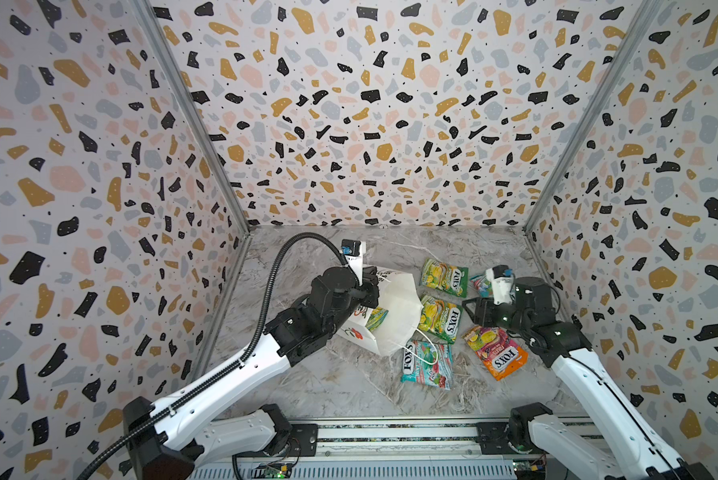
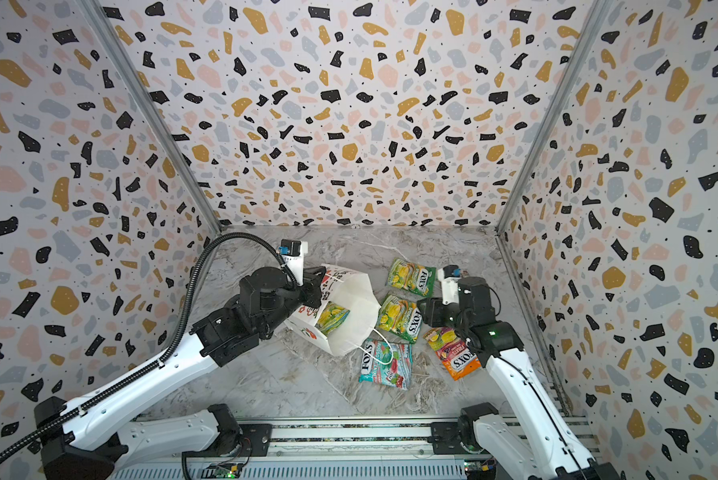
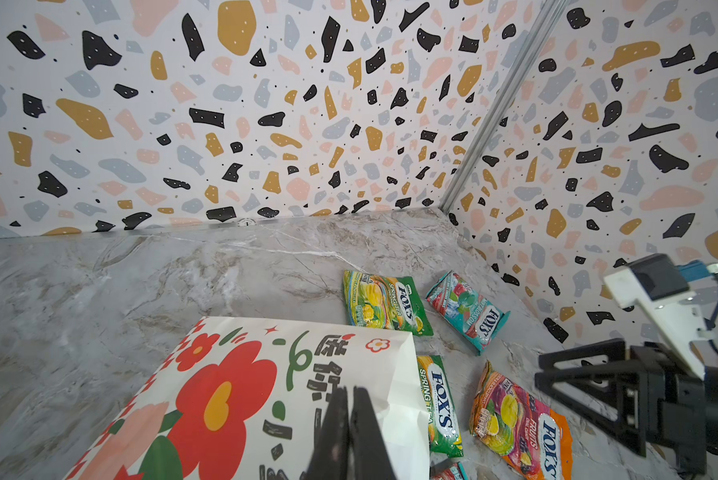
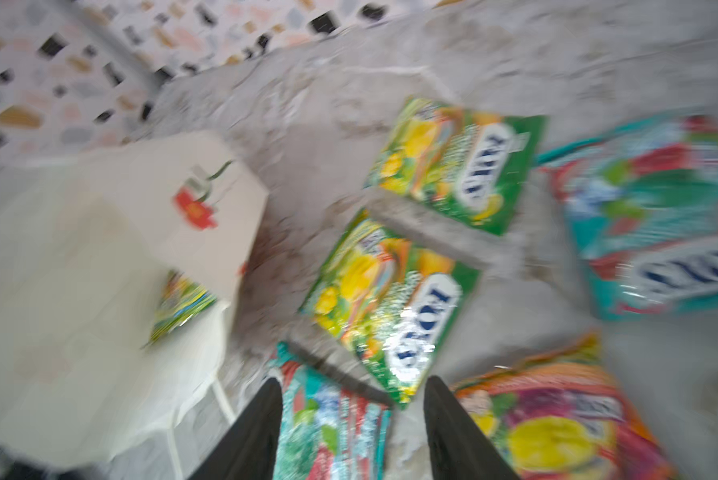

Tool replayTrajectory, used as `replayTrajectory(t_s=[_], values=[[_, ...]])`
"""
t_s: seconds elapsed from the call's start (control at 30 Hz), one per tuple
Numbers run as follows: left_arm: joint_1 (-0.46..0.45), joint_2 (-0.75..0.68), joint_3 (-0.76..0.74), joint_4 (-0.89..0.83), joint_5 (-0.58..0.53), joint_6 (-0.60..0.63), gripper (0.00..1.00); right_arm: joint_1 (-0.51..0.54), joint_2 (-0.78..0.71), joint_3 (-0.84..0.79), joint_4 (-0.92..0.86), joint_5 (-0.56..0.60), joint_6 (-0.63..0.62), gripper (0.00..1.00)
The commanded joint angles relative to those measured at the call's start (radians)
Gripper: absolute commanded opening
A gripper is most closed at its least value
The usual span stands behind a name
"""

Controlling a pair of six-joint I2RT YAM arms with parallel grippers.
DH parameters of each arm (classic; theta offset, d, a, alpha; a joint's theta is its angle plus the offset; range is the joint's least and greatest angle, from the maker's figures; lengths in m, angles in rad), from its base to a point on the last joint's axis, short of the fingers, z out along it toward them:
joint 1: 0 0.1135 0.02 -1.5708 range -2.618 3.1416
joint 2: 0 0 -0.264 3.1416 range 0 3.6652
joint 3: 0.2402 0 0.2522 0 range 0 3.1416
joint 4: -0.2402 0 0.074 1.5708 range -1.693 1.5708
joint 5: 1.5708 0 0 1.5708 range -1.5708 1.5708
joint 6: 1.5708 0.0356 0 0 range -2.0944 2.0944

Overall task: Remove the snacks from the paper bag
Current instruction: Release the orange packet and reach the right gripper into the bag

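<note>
The white paper bag (image 1: 399,307) (image 2: 357,307) lies tipped on the marble table, its mouth turned toward the right arm. My left gripper (image 1: 372,286) (image 3: 351,399) is shut on its flower-printed wall (image 3: 232,395). One green-yellow snack (image 1: 376,318) (image 4: 181,305) shows inside the mouth. On the table lie two green-yellow packets (image 1: 443,272) (image 1: 439,318), a teal-red one (image 1: 428,365) and an orange one (image 1: 496,351). Another teal-red packet (image 3: 467,311) sits behind my right gripper (image 1: 467,308) (image 4: 353,384). That gripper hangs open and empty over the packets, a short way from the bag's mouth.
Terrazzo-patterned walls close the table (image 1: 328,386) on three sides, the right one close behind the right arm. An aluminium rail (image 1: 390,436) carrying both arm bases runs along the front edge. A white cord handle (image 1: 426,347) trails over the near teal-red packet.
</note>
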Motion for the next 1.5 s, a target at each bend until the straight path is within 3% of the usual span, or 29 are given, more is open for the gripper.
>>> replayTrajectory(t_s=[0.0,0.27,0.57,0.77,1.03,1.47], values=[[-0.003,-0.004,0.009,0.044,0.017,0.026,0.00,0.153,0.010,-0.011,0.125,-0.148,-0.024,0.56],[-0.003,-0.006,0.009,0.051,0.039,0.029,0.00,0.388,0.201,-0.013,0.355,-0.173,0.077,0.48],[-0.003,-0.008,0.011,0.055,0.038,0.020,0.00,0.488,0.485,0.066,0.426,-0.134,0.114,0.45],[-0.003,-0.007,0.010,0.063,0.050,0.013,0.00,0.500,0.621,0.110,0.419,-0.057,0.168,0.48],[-0.003,-0.007,0.006,0.072,0.080,0.006,0.00,0.494,0.746,0.180,0.450,0.085,0.352,0.54],[-0.003,-0.009,0.009,0.086,0.118,-0.004,0.00,0.481,0.894,0.226,0.576,0.185,0.574,0.58]])
